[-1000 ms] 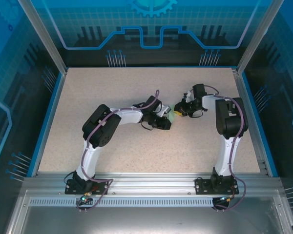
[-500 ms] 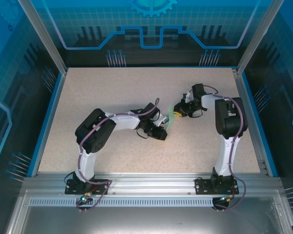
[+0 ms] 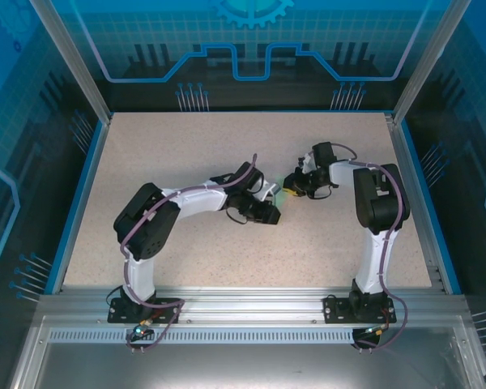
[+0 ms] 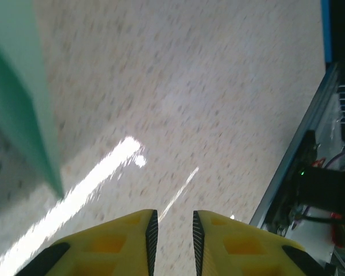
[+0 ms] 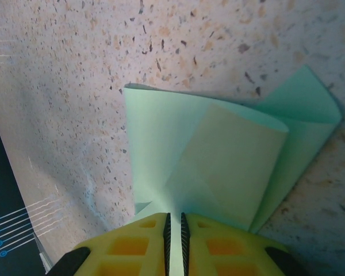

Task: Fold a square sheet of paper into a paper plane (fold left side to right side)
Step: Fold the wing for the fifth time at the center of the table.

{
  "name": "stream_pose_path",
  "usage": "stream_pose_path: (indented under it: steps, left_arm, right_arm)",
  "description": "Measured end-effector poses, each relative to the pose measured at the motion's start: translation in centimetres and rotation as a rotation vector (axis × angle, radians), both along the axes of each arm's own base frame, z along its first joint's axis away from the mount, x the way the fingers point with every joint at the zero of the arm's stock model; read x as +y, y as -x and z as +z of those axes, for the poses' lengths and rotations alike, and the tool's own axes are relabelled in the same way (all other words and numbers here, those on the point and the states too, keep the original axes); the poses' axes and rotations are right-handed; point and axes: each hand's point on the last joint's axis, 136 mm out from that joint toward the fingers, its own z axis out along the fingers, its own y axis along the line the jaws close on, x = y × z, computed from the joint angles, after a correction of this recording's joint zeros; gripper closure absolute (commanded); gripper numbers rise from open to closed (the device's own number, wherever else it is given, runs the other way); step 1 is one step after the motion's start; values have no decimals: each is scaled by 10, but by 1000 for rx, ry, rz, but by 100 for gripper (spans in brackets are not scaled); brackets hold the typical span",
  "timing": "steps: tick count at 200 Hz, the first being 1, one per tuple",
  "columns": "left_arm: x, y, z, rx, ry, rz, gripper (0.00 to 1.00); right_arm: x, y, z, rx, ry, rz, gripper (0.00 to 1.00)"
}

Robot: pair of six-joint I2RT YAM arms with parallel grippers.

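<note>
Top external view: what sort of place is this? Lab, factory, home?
Most likely a purpose-built robot cell in a lab or demo space: a speckled table edged by an aluminium rail, blue circuit-print panels around it, and a left arm and a right arm bolted at its near edge.

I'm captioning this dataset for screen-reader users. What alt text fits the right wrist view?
The right gripper, yellow-fingered, is slightly open over the near edge of a partly folded, pale mint-green sheet of paper. The paper's flaps overlap and spread away from the camera over a speckled beige table.
</note>
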Motion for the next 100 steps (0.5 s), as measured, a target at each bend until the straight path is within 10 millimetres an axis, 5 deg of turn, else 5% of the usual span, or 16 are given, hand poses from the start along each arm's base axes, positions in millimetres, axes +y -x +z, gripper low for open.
stream_pose_path:
  steps: [51, 100]
  left_arm:
    - [-24, -36, -13, -19, -7, 21, 72]
    - [-6, -51, -45, 5, -108, 84, 72]
  right_arm:
    - [0, 0, 0, 0, 0, 0, 84]
    - [0, 0, 1, -2, -2, 0, 83]
